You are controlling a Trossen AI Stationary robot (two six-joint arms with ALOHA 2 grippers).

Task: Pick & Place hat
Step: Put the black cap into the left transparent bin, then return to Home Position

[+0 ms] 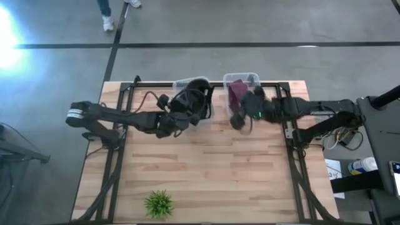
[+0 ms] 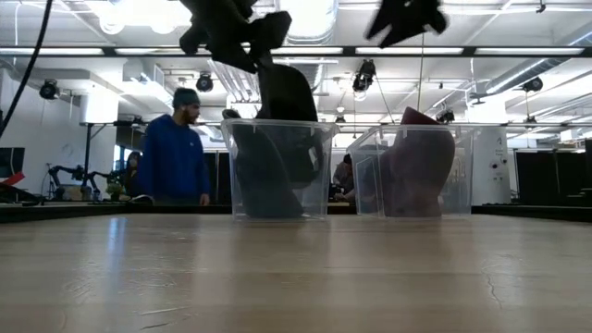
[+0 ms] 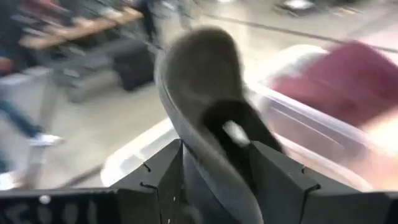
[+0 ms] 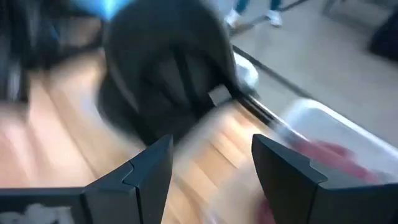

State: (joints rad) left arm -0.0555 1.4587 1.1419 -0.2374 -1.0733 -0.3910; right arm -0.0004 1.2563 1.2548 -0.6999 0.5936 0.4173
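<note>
A black hat [image 1: 195, 100] is held by my left gripper [image 1: 178, 120] over the left clear bin [image 1: 187, 83] at the table's far edge. In the low view the hat [image 2: 282, 92] hangs from my left gripper [image 2: 231, 37] with its lower part inside that bin [image 2: 277, 171]. A maroon hat [image 1: 237, 92] stands in the right clear bin [image 1: 250, 79], also seen low [image 2: 418, 166]. My right gripper [image 1: 240, 120] hovers open just near of that bin, touching nothing; its wrist view [image 4: 211, 168] shows an empty gap. My left gripper [image 3: 217, 177] pinches the black hat's rim [image 3: 202, 155], beside the back opening [image 3: 231, 132], between its two fingers. It comes from the table's left and from above. The hat is lifted off the table; its crown [image 3: 199, 74] reaches ahead of the fingers into the left bin.
A small green plant [image 1: 159, 203] stands at the table's near left edge. Black frame rails [image 1: 125, 94] run along the table's sides and far edge. Bare wood [image 1: 206, 169] lies between the arms and the near edge. A person [image 2: 176, 153] stands beyond the table.
</note>
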